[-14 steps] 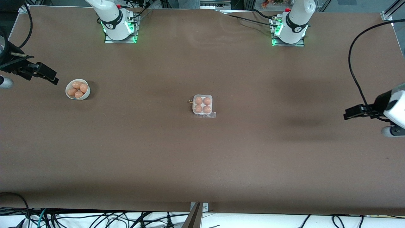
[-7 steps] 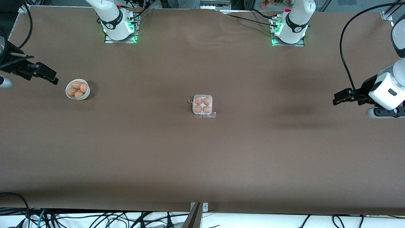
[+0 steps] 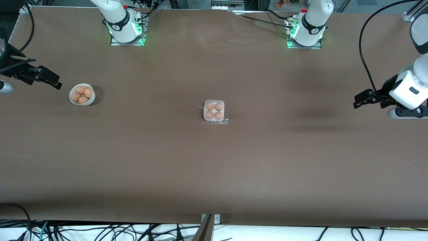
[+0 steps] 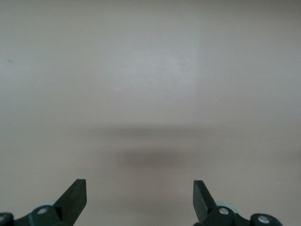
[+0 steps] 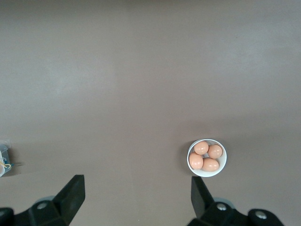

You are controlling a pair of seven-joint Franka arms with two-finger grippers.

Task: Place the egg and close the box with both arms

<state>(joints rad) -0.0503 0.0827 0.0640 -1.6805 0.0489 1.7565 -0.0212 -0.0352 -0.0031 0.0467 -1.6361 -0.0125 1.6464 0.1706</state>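
The box (image 3: 214,111) sits mid-table, each of its four cells holding an orange-brown egg (image 3: 209,106). A clear flap lies flat on the side nearer the front camera; whether the lid is down I cannot tell. More eggs (image 3: 82,94) lie in the bowl, and none can be singled out as the task's own. My right gripper (image 3: 55,82) hangs open over the table's right-arm end beside the bowl; its wrist view shows the gripper (image 5: 136,193) empty, the eggs (image 5: 204,156) and the box's edge (image 5: 3,157). My left gripper (image 3: 358,101) is open and empty over the left-arm end, and the same gripper (image 4: 139,194) sees only bare table.
A round white bowl (image 3: 91,99) with several eggs stands near the right arm's end, its rim (image 5: 223,165) also in the right wrist view. Black cables (image 3: 366,67) hang by the left arm. The brown table (image 3: 214,174) ends at an edge with wires nearest the front camera.
The left arm has swung toward the robots' bases, carrying its open gripper that way. The right arm, box and bowl have not moved.
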